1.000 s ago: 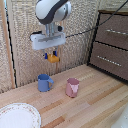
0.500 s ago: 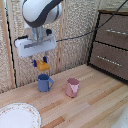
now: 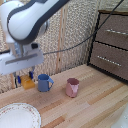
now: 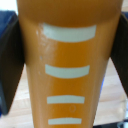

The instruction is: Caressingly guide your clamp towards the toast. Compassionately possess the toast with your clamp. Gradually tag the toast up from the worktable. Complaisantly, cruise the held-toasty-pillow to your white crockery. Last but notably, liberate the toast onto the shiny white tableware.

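Observation:
My clamp [image 3: 25, 81] is shut on the toast [image 3: 28, 83], a small orange-tan slab held between the short blue fingers above the worktable [image 3: 90, 107]. It hangs at the exterior view's left, just beside the blue mug. In the wrist view the toast [image 4: 70, 65] fills the picture, orange with pale stripes, with a dark finger [image 4: 10, 65] on each side. The white crockery [image 3: 17, 116], a large round plate with a dotted rim, lies on the worktable below and in front of the clamp, at the lower left of the exterior view.
A blue mug [image 3: 44, 82] stands right next to the held toast. A pink cup [image 3: 72, 87] stands further to the exterior view's right. A dark brown chest of drawers [image 3: 112, 45] is at the back right. A woven screen [image 3: 75, 35] runs behind.
The arm has carried the toast steadily toward the exterior view's left and nearer the camera, past the blue mug and closer to the white plate. The clamp stays shut on it.

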Tool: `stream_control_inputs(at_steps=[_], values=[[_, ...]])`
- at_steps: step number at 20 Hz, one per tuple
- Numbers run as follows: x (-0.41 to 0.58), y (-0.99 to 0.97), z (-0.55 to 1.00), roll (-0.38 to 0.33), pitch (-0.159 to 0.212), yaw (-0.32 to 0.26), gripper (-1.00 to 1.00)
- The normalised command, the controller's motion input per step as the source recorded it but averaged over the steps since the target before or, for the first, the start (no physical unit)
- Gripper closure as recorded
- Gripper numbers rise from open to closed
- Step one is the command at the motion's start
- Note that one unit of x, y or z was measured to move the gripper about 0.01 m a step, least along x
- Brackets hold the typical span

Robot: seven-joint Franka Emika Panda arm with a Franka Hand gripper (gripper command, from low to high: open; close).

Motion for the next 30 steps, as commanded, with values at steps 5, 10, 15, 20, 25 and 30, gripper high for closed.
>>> stream_control_inputs(at_steps=[5,10,15,20,25,30], values=[[-0.298,0.84,-0.66,-0.033,-0.075,0.002,1.00],[0.018,0.38,-0.53,-0.169,-0.122,0.008,1.00],[0.341,0.02,-0.29,-0.179,-0.094,0.077,1.00],[0.510,0.00,-0.12,-0.083,-0.069,0.127,1.00],[0.518,0.00,-0.10,-0.002,-0.059,0.086,1.00],[0.212,0.04,-0.02,-0.026,-0.034,0.087,-1.00]])
